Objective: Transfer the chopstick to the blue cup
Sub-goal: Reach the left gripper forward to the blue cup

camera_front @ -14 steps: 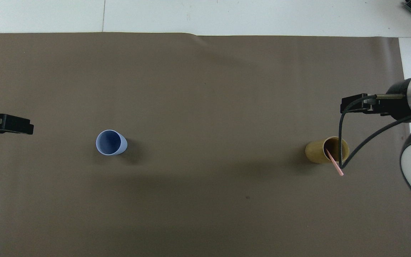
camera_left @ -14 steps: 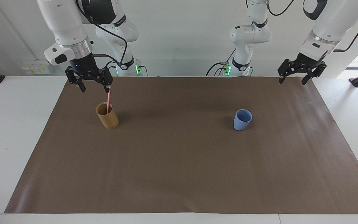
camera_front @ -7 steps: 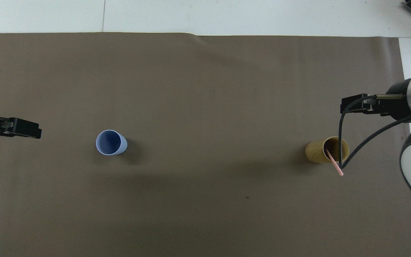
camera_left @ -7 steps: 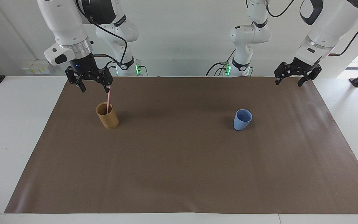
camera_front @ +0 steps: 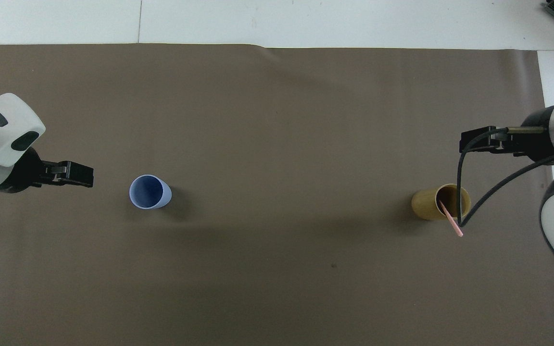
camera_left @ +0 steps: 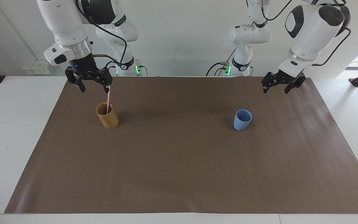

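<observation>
One pale-pink chopstick (camera_left: 108,99) stands slanted in the tan-brown cup (camera_left: 107,117) toward the right arm's end of the table; it also shows in the overhead view (camera_front: 451,220), leaning out of that cup (camera_front: 427,204). My right gripper (camera_left: 94,87) is open above the cup, and its fingers are well clear of the chopstick's top end. The light-blue cup (camera_left: 242,120) stands upright and empty toward the left arm's end, also seen from overhead (camera_front: 150,192). My left gripper (camera_left: 275,88) is open and empty, in the air over the mat beside the blue cup.
A brown mat (camera_left: 179,161) covers most of the white table. The two cups stand far apart on it, about level with each other. From overhead the left gripper (camera_front: 79,174) and the right gripper (camera_front: 473,139) reach in from the mat's two ends.
My left arm has swung inward along the mat, bringing its gripper closer to the blue cup. The right gripper, the chopstick and both cups have not moved.
</observation>
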